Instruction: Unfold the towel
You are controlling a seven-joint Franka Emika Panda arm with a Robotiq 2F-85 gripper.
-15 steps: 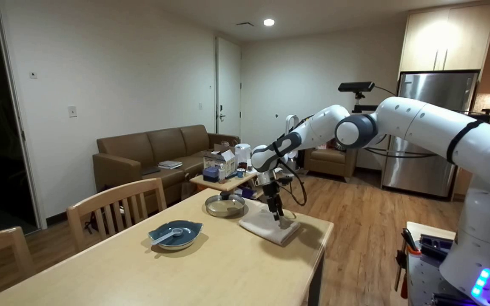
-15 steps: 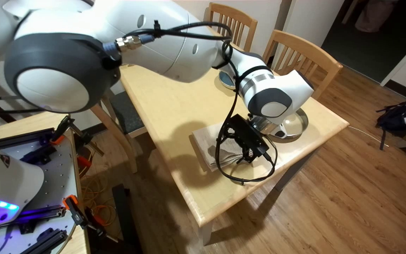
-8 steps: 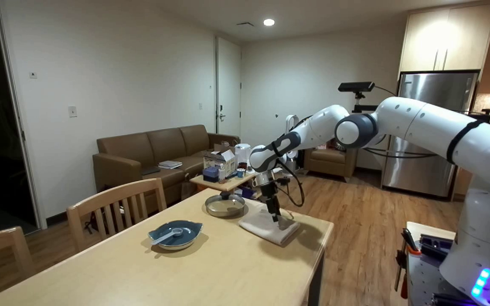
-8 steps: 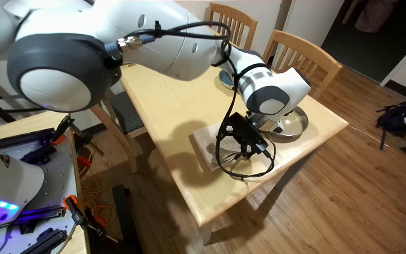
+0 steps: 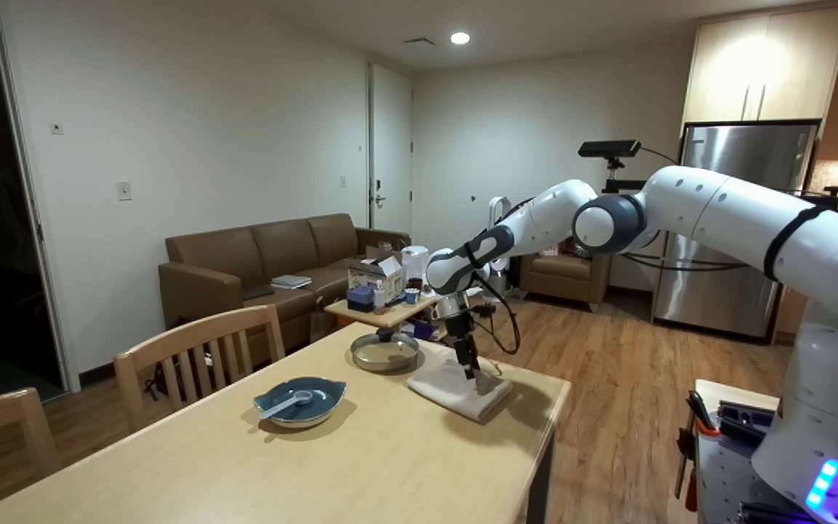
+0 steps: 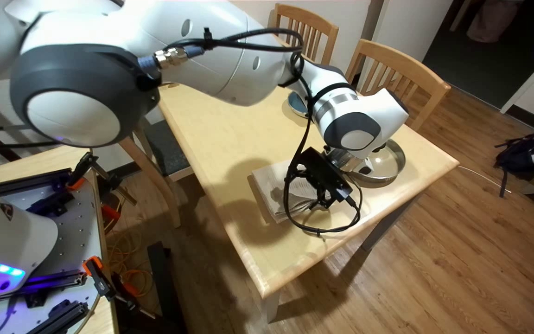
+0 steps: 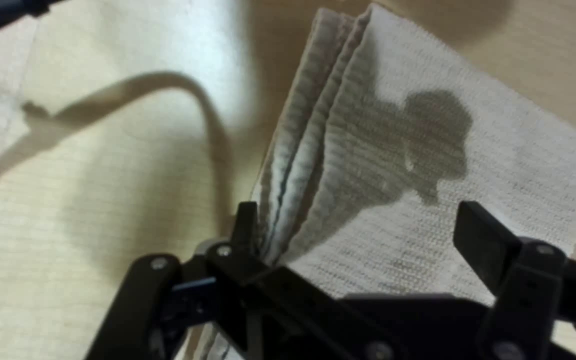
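White and still folded, the towel (image 5: 447, 391) lies on the table (image 5: 361, 466), close to one end. Compared with a second ago, the gripper (image 7: 360, 232) has shifted only slightly over it, jaws spread wide, one just beside the layered edge.

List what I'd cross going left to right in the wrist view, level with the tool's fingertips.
Tabletop, cable-like shadow, one tool finger, the towel's stacked edges, its upper face, the other tool finger, more towel, tabletop again.
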